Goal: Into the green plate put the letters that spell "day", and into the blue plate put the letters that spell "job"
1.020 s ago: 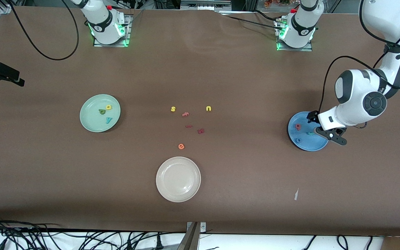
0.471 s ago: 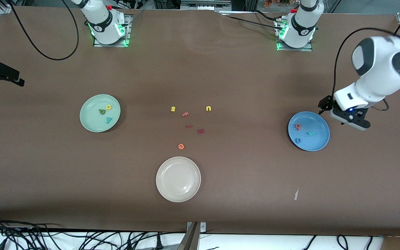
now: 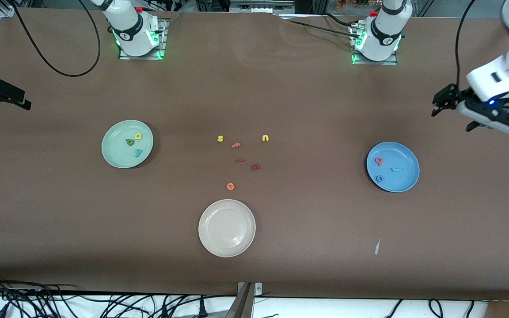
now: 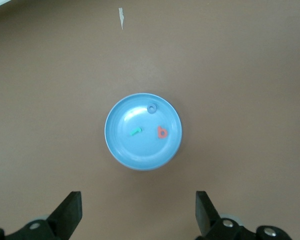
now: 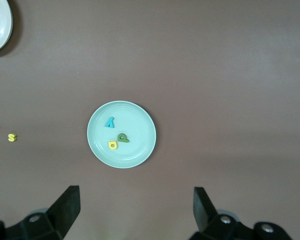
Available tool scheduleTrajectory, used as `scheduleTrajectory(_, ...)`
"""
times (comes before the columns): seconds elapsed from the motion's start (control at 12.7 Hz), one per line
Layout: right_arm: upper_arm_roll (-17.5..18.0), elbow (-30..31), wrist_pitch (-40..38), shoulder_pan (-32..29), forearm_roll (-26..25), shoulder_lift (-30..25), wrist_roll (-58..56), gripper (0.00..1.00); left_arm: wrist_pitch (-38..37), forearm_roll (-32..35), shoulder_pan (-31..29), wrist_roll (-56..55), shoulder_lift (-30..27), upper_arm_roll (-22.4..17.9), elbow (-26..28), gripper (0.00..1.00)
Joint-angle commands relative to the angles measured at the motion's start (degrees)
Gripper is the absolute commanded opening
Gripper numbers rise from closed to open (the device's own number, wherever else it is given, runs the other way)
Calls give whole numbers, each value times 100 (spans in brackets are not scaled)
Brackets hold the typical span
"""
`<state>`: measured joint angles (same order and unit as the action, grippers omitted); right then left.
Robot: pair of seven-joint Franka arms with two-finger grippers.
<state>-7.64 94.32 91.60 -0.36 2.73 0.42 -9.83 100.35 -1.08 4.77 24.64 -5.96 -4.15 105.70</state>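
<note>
The green plate (image 3: pixel 113 152) (image 5: pixel 140 125) holds a dark green d (image 3: pixel 129 141) (image 5: pixel 123 138), a yellow a (image 3: pixel 138 136) (image 5: pixel 112 145) and a teal y (image 3: pixel 138 153) (image 5: pixel 110 122). The blue plate (image 3: pixel 404 179) (image 4: pixel 127 150) holds a salmon b (image 3: pixel 378 161) (image 4: pixel 162 132), a teal j (image 3: pixel 396 169) (image 4: pixel 135 132) and a blue o (image 3: pixel 379 178) (image 4: pixel 151 107). My left gripper (image 3: pixel 452 120) (image 4: pixel 137 205) hangs open and empty, high over bare table beside the blue plate. My right gripper (image 5: pixel 135 202), open and empty, is high over bare table beside the green plate; the front view shows it at the far left edge.
An off-white plate (image 3: pixel 226 228) lies nearer the front camera at mid-table. Between the plates lie loose letters: a yellow s (image 3: pixel 220 138), a yellow u (image 3: pixel 265 138), an orange e (image 3: pixel 230 186) and some red ones (image 3: pixel 255 167). A paper scrap (image 3: pixel 377 247) lies near the front edge.
My left gripper has risen from just over the blue plate, still open. The letters have not moved.
</note>
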Motion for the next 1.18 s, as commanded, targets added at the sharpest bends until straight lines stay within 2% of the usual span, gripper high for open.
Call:
scheduleTrajectory(0.0, -9, -133, -107, -8, 61, 46, -54, 100, -1154, 239, -2, -660, 166, 283, -1101, 100)
scheduleTrajectory(0.16, -9, -133, -107, -8, 70, 46, -54, 100, -1753, 284, 7, -1449, 192, 624, -1708, 100)
scheduleTrajectory(0.31, -9, -133, -107, -8, 70, 46, -54, 100, -1905, 292, 33, -2189, 323, 802, -1824, 100)
scheduleTrajectory(0.55, -27, -133, -107, -17, 88, 46, -54, 100, -1984, 196, 68, -2324, 543, 356, -2080, 100)
scheduleTrajectory(0.86, -27, -133, -107, -17, 88, 46, -54, 100, -1958, 91, 77, -2332, 500, 327, -1940, 100)
scheduleTrajectory(1.1, -27, -133, -107, -17, 79, 46, -54, 100, -1949, -181, -150, -2333, 526, 362, -1904, 100)
